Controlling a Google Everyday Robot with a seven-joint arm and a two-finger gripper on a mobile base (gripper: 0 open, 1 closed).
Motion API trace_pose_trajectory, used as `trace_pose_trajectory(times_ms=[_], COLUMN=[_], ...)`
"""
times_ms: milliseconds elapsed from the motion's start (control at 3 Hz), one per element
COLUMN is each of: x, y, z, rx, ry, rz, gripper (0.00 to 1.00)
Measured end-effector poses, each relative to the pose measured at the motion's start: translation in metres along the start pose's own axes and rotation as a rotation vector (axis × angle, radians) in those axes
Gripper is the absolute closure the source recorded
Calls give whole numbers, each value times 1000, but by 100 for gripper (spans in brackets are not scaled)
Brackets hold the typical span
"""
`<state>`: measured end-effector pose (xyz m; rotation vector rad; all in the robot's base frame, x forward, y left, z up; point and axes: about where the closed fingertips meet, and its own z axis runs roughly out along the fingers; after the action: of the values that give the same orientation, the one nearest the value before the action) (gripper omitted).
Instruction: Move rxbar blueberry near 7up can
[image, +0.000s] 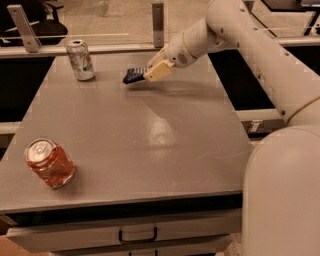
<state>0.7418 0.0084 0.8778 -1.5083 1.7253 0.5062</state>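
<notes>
The rxbar blueberry (133, 76), a small dark navy wrapper, is held in my gripper (148, 74) above the far part of the grey table (150, 130). The cream fingers (157, 72) are shut on the bar's right end, and the bar sticks out to the left. The 7up can (81, 60), silvery-white with green and a red spot, stands upright at the far left of the table. The bar's tip is a short way to the right of the can, apart from it.
An orange-red can (49, 163) stands upright near the front left of the table. A drawer with a handle (137, 235) is under the front edge. A rail with metal posts (158, 23) runs behind the table. My arm (260, 60) reaches in from the right.
</notes>
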Motion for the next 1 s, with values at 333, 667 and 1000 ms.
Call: trace_pose_trajectory(times_ms=[333,667,1000], x=[-19,-37,-50], y=[-9,-12,-14], z=[31,57,73], rx=[17,33,48], ry=[-3,-9,-18], rz=[2,5,5], gripper=[100,82,59])
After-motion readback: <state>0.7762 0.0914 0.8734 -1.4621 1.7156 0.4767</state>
